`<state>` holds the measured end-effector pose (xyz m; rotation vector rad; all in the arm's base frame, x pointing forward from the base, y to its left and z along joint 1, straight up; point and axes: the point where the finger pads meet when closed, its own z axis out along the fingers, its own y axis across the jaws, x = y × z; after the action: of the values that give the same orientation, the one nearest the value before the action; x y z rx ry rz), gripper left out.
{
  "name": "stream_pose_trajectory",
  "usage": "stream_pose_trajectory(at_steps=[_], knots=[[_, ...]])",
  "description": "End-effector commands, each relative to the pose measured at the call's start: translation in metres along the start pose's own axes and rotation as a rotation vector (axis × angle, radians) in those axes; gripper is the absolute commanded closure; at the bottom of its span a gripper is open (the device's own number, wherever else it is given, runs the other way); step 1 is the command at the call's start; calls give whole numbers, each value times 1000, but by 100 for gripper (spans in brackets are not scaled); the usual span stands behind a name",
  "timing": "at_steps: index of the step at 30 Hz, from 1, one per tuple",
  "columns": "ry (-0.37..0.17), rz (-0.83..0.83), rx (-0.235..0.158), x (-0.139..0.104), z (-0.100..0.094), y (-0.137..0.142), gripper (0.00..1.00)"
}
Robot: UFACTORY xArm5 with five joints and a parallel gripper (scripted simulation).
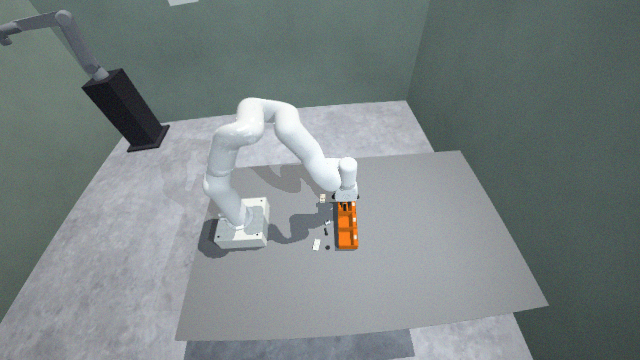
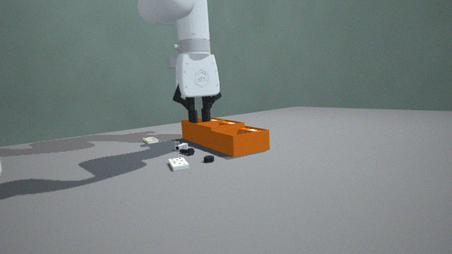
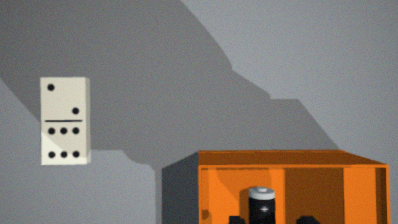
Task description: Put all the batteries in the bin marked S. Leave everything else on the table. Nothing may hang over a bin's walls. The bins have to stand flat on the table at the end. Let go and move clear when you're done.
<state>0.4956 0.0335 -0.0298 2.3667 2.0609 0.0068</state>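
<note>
An orange bin with three compartments in a row stands flat on the table; it also shows in the top view. I cannot read its letter marks. My gripper hangs over the bin's end compartment nearest the arm. Its fingers stand open, a little apart. In the wrist view a black battery with a silver cap lies inside that compartment, between my two fingertips, with gaps on both sides. Small dark cylinders lie on the table beside the bin: one and a shorter one.
A white domino lies left of the bin's end; it also shows in the exterior view. Another domino and a small white-and-black piece lie beside the bin. The arm's base stands to the left.
</note>
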Motion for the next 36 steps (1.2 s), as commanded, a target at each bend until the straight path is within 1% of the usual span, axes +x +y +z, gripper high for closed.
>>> stream_pose_trajectory(at_steps=[1,4,9,17,18,27,29,36], knots=[[1,0,-5,0,-7,2,71],[1,0,-5,0,-11,2,71],[1,0,-5,0,-34,2,71],[1,0,-5,0,-34,1,71],[1,0,-5,0,-38,1,0],[1,0,-5,0,-74,1,0],[1,0,-5,0,-74,1,0],[1,0,-5,0,-102,1,0]])
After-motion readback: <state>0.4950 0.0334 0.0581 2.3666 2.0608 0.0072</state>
